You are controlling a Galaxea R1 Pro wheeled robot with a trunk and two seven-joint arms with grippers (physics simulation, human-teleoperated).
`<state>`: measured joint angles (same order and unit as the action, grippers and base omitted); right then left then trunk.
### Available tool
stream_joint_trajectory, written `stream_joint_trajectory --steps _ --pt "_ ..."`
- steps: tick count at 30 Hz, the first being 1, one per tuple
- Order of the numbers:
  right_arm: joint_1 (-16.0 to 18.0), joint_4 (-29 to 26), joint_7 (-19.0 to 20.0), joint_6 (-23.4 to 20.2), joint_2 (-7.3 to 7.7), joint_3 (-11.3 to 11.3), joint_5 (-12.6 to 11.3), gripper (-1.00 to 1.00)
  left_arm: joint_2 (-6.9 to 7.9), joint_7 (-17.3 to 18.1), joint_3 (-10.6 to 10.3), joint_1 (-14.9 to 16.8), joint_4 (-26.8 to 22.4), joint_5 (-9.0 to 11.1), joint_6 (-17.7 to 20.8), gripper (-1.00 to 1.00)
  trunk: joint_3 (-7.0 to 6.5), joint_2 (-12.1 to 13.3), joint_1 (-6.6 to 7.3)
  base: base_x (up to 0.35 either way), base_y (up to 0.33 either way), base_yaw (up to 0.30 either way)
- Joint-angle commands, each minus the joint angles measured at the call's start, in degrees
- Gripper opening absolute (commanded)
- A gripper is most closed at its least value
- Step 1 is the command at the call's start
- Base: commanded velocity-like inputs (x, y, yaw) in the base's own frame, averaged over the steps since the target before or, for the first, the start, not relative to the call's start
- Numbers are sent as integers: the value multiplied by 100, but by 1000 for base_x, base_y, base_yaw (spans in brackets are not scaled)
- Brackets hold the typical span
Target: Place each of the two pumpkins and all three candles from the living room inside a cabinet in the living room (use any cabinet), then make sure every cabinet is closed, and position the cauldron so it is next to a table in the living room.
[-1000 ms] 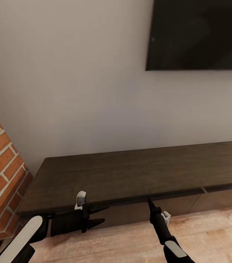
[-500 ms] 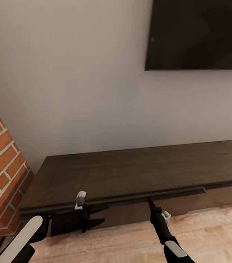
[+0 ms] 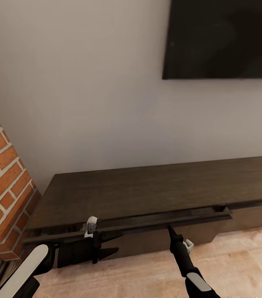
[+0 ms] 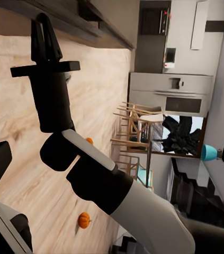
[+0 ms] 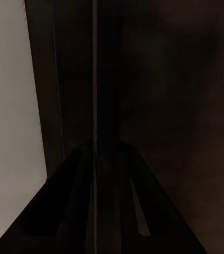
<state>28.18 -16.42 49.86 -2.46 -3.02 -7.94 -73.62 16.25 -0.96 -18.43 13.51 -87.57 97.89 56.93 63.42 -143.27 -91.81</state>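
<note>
The long dark cabinet (image 3: 156, 190) runs sideways along the wall, under the TV (image 3: 222, 39). Its left drawer (image 3: 147, 221) sticks out a little. The right gripper (image 3: 171, 231), fingers pressed together, touches the drawer's front. The left gripper (image 3: 110, 244) is spread open, holding nothing. Two pumpkins (image 4: 83, 219) sit far off on the floor (image 4: 16, 106).

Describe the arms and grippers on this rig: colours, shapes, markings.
Both arms have glossy white shell segments over matte black joints. The left gripper is black with two tapered pointed fingers and a small grey-white block on top. The right gripper is black, narrowing to a slim point, with a small white clip on its side. No cables or printed markings visible.
</note>
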Motion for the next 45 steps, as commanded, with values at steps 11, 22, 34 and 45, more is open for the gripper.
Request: stream_joint_trajectory --steps 11,22,34,45 --pt "3 -1 59 -45 -5 65 -3 -100 1 -10 -9 2 -6 20 4 100 4 -3 4 -119 0 0" --pt "3 -1 59 -44 -5 65 -3 -100 0 -10 -11 4 -6 20 7 100 4 -3 4 -173 0 0" --pt "3 -1 59 -44 -5 65 -3 -100 -8 -10 -11 4 -7 18 2 100 4 -3 4 -95 0 0" --pt "3 -1 59 -44 -5 65 -3 -100 -8 -10 -11 3 -6 18 6 100 4 -3 4 -92 0 0"
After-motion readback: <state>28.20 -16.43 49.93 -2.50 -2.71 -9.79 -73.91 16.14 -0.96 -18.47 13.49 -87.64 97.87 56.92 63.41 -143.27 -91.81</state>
